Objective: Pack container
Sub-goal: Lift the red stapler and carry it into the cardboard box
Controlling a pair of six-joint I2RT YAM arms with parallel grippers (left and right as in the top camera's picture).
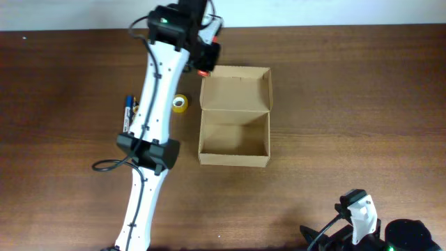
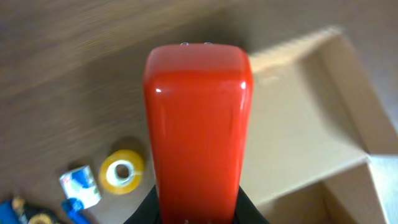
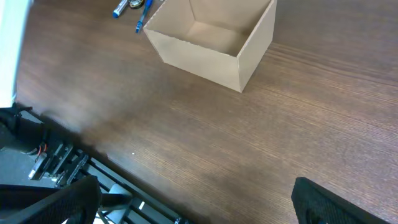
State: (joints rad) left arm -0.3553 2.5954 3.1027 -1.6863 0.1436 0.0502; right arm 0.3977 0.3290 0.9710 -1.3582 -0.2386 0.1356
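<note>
We have the left end effector (image 1: 203,63) pinching a glossy red oblong object (image 2: 198,124), whose long axis runs crosswise to the fingers. We cannot say what it is beyond that. It hangs at the far left corner of the flap lid (image 1: 235,89), which lies folded open on the far side of the container (image 1: 233,160). The open cavity therefore lies to our right and back towards us. We judge that the coming move turns on that short shift across the hinge line, followed by a release.

The container stands upright on the surface (image 1: 362,104), and we see nothing in it. Near its left wall, but apart from it, lies a yellow tape roll (image 1: 180,103). A small white-and-blue item (image 2: 81,185) sits close to the roll, and pens (image 1: 129,106) lie farther left.

The right end effector (image 1: 357,206) is spread wide and holds nothing. It sits well apart at the near right edge, so the left arm is plainly the nearer.
</note>
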